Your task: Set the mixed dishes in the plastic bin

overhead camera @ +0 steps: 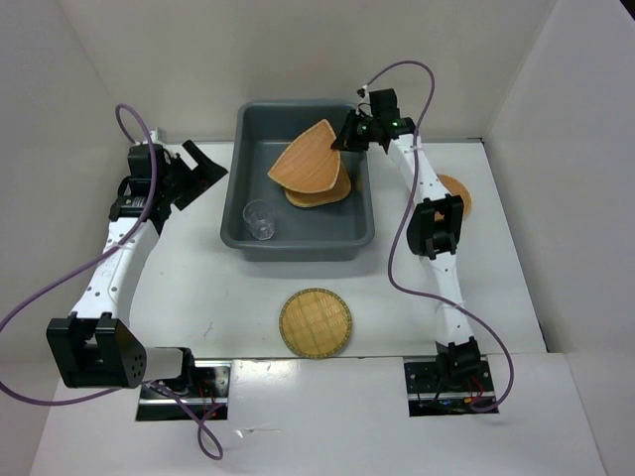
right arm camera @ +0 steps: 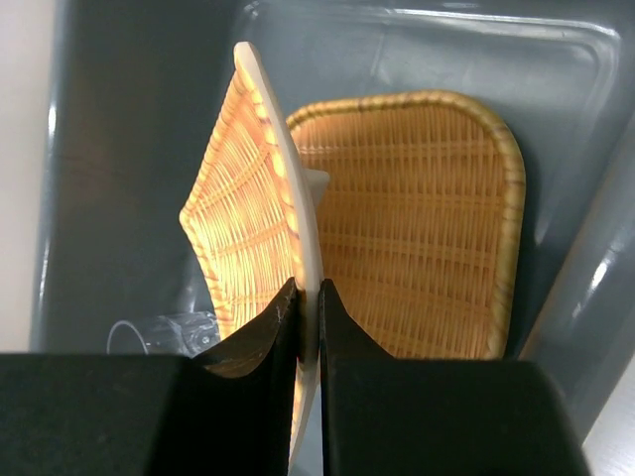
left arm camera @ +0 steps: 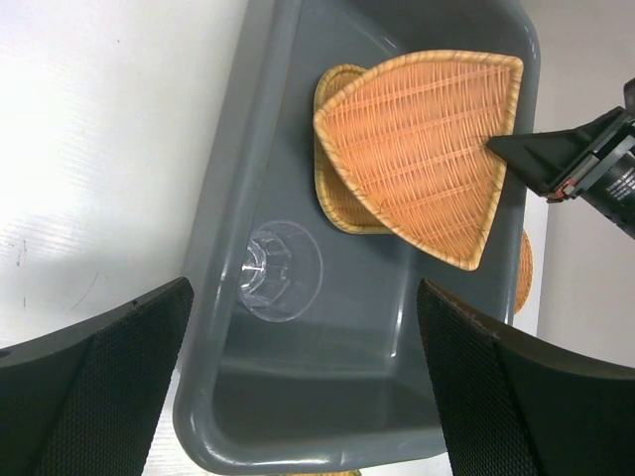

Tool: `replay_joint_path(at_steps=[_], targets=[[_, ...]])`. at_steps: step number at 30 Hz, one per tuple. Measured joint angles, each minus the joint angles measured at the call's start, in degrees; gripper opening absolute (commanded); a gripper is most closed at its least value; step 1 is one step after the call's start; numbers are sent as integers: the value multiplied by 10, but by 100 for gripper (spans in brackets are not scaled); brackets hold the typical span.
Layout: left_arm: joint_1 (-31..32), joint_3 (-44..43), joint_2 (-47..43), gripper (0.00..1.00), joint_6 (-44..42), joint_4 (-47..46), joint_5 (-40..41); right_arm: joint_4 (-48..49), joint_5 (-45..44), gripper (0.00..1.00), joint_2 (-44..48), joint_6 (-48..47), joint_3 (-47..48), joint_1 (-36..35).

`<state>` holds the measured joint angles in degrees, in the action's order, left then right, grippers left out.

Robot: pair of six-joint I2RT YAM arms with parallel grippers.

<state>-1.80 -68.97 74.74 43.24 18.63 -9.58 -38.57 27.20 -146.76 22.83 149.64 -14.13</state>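
Observation:
The dark grey plastic bin (overhead camera: 238,213) stands at the table's far middle. My right gripper (overhead camera: 344,139) is shut on the rim of the fan-shaped woven plate (overhead camera: 310,159) and holds it tilted over the bin; it also shows edge-on in the right wrist view (right arm camera: 260,178). Under it the rounded-square plate (right arm camera: 417,218) lies in the bin. The clear cup (overhead camera: 261,219) stands in the bin's near left corner. One round plate (overhead camera: 316,322) lies on the table in front of the bin. Another round plate (overhead camera: 460,194) lies behind my right arm. My left gripper (overhead camera: 198,171) is open and empty, left of the bin.
White walls enclose the table on the left, right and back. The bin's rim (left arm camera: 223,238) is to the right of my left gripper's fingers (left arm camera: 109,377). Purple cables loop from both arms.

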Motion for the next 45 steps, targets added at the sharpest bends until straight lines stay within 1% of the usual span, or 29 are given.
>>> replay_joint_path(at_steps=[15,18,20,23,24,25,26,28,29,35,45], targets=[[0,0,0,100,-10,0,3,-31,-58,1,-21,1,8,-3],[0,0,1,100,-10,0,3,-30,-59,7,-26,3,8,-3],[0,0,1,100,-10,0,3,-30,-60,19,-26,3,8,-3],[0,1,1,100,-10,-1,3,-28,-59,33,-26,8,9,-5],[0,2,1,100,-10,-1,3,-28,-58,35,-26,9,11,-7],[0,4,1,100,-10,-1,3,-26,-58,35,-26,8,11,-8],[0,6,1,100,-10,-1,3,-25,-59,41,-26,7,12,-9],[0,9,1,100,-10,-1,4,-24,-57,42,-26,9,12,-10],[0,9,1,100,-10,0,4,-23,-58,45,-26,9,12,-11],[0,9,1,100,-10,-1,9,-24,-61,45,-26,5,12,-14],[0,15,1,100,-10,-2,15,-28,-94,45,-26,0,14,-18]])
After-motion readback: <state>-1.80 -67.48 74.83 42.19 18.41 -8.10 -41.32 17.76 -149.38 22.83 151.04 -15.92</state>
